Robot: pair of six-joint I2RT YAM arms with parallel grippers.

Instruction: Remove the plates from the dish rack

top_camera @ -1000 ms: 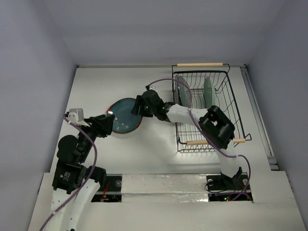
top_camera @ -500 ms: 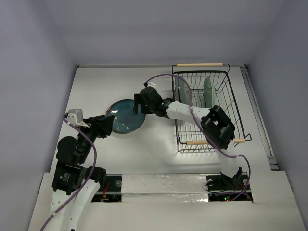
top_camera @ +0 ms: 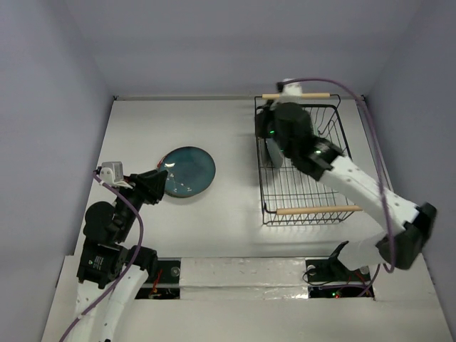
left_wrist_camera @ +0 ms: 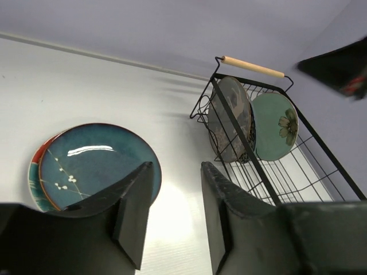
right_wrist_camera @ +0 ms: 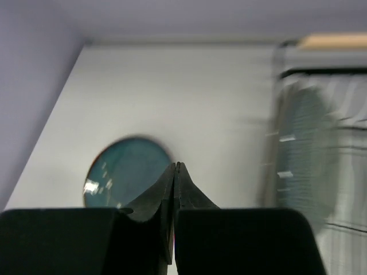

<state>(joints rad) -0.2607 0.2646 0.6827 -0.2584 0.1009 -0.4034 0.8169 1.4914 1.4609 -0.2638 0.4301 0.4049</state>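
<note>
A dark teal plate (top_camera: 187, 171) (left_wrist_camera: 92, 163) lies flat on the table, on top of a red plate whose rim (left_wrist_camera: 35, 172) shows at its left edge. The black wire dish rack (top_camera: 353, 171) (left_wrist_camera: 330, 163) holds three upright plates: a dark brown one (left_wrist_camera: 229, 117), another close beside it and a pale green one with a flower (left_wrist_camera: 275, 126). My right gripper (right_wrist_camera: 176, 166) is shut on nothing and hangs raised over the rack's far left part. My left gripper (left_wrist_camera: 176, 169) (top_camera: 155, 184) stands open and empty just short of the teal plate's near left edge.
The rack has a wooden bar handle at its far end (top_camera: 296, 95) and another at its near end (top_camera: 319, 210). Walls close in the table at the back and both sides. The right arm (top_camera: 356, 185) arches over the rack.
My right gripper has let go of the teal plate, risen and swung right to above the rack, and its jaws have shut. The teal plate now lies flat on the table. The left arm has stayed put.
</note>
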